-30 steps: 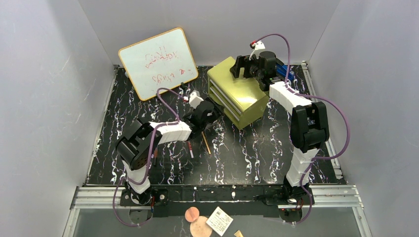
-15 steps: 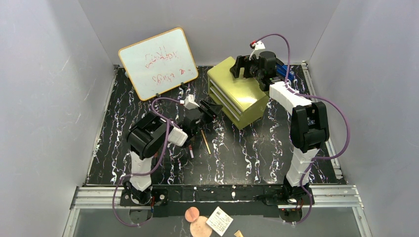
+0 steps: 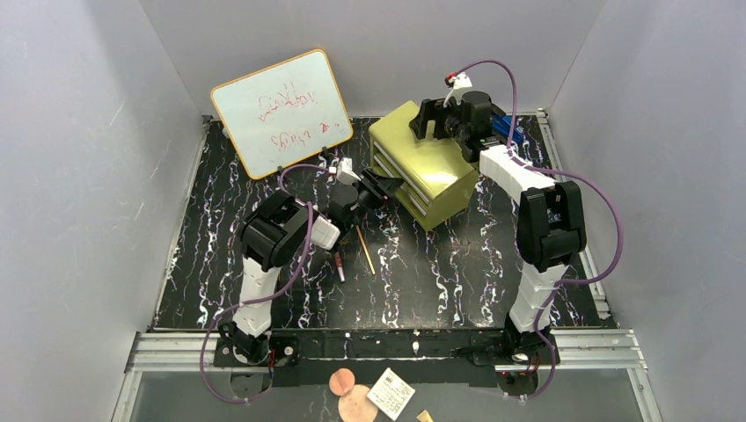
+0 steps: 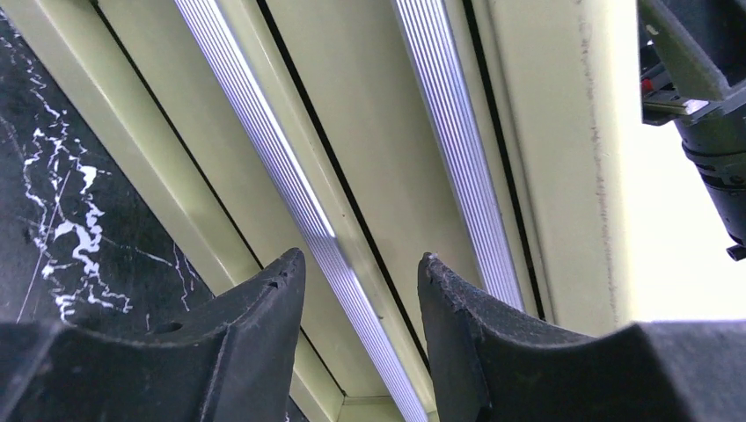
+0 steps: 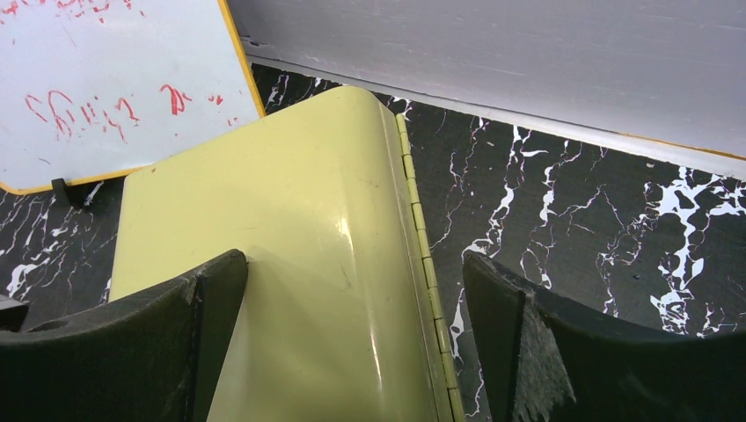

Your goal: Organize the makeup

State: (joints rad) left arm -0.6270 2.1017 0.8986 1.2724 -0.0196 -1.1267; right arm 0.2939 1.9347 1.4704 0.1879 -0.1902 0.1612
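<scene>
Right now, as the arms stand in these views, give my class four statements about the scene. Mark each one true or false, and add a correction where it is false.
1. The left gripper faces the front of the drawer chest with its jaws apart. True.
2. The right gripper is shut on a pencil. False: its jaws are wide open and empty, above the chest's top.
3. A tan pencil and a dark-red pencil lie on the table near the left arm. True.
4. The whiteboard lies flat on top of the chest. False: it stands propped at the back left, apart from the chest.
</scene>
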